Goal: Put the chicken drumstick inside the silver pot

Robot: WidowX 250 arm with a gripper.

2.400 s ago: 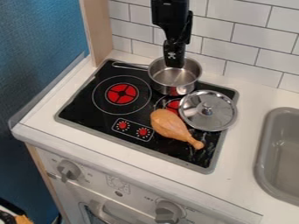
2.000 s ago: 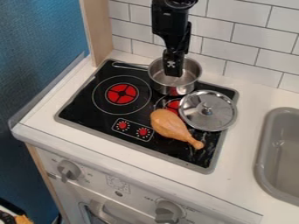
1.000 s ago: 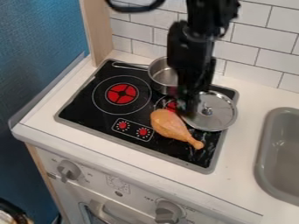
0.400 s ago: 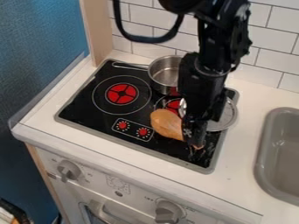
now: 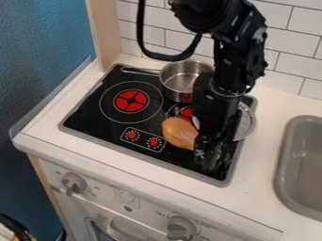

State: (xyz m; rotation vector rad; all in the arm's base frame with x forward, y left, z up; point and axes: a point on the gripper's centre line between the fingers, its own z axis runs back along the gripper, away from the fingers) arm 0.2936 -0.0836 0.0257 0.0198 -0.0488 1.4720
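The black gripper (image 5: 207, 160) hangs low over the front right part of the stovetop, at the narrow end of the chicken drumstick. The orange-brown drumstick (image 5: 179, 133) lies on the black stovetop with its thick end to the left; its thin end is hidden behind the gripper. At the back of the stove stands the silver pot (image 5: 181, 81), upright and uncovered, its handle pointing left. Whether the gripper's fingers touch the drumstick cannot be made out.
A silver lid (image 5: 245, 123) lies on the stove's right side, mostly covered by the arm. To the right is a grey sink (image 5: 301, 164). A tiled wall (image 5: 283, 47) rises behind the counter, and a wooden post (image 5: 104, 33) stands at the back left.
From over the pot, the gripper has come forward and down to the drumstick's thin end, lately shifting slightly further forward. Pot, lid and the drumstick's thick end stay where they were.
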